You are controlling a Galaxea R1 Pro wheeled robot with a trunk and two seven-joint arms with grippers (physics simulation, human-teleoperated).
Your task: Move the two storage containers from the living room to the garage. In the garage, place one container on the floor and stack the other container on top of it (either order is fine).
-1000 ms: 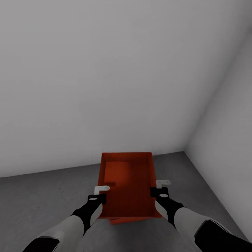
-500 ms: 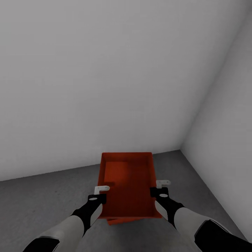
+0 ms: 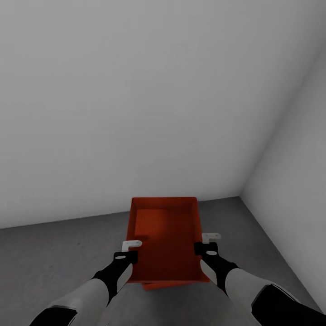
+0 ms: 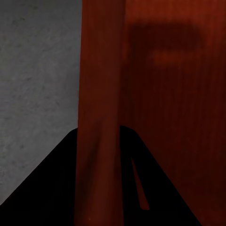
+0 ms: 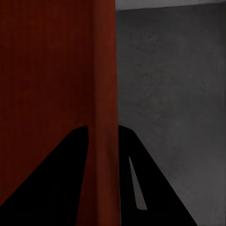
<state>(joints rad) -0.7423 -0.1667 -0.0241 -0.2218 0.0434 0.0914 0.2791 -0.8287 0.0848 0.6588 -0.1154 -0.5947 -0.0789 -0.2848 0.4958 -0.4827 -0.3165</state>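
Note:
An orange-red storage container [image 3: 165, 235] hangs open side up over the dark grey concrete floor [image 3: 54, 258] of the garage, close to a corner. My left gripper [image 3: 130, 250] is shut on its left wall, my right gripper [image 3: 204, 243] on its right wall. In the left wrist view the thin wall [image 4: 101, 94] runs between the dark fingers [image 4: 52, 188]. The right wrist view shows the same, the wall [image 5: 103, 70] pinched between the fingers [image 5: 150, 188]. A narrow orange-red strip [image 3: 165, 285] shows under the container's near edge; whether it is the second container I cannot tell.
A pale grey wall [image 3: 136, 113] stands straight ahead, just beyond the container. Another wall [image 3: 299, 181] closes the right side, meeting it at a corner [image 3: 240, 195]. Bare concrete stretches to the left and on the right of the box [image 5: 169, 70].
The whole view swung slightly, so the wall corner drifted left and then back right. The container and both grippers keep the same place and hold.

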